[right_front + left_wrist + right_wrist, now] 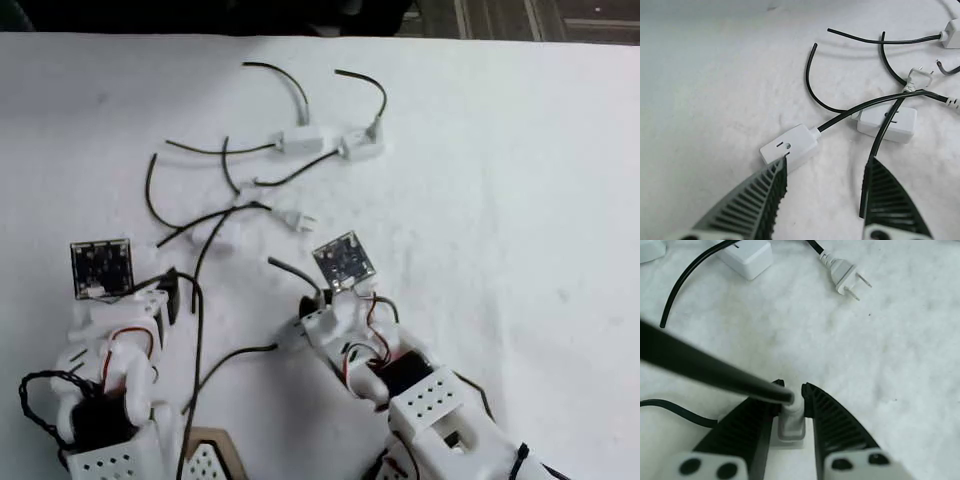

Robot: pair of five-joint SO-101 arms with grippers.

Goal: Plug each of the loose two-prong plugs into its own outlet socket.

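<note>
Nearest, the right arm lay low and stretched forward over the surface (520,180). Its tool (792,387) was pressed onto a plug (790,415) just where the black cord (700,367) enters it. That hold would probably leave the prongs free to steer toward a slot, though the prongs themselves were hidden. On the left, the other arm sat folded by the front edge. Its tool (827,162) was spread and held nothing, with one fingertip (780,167) right at the near corner of a white socket (790,145), likely placed to steady that block. A little farther lay a second socket (887,122) with a cord crossing it. Just right of that, a loose plug (845,276) rested flat, prongs pointing right, in no slot. Farthest, two more white pieces (325,143) lay end to end. Whether they were joined I could not tell.
</note>
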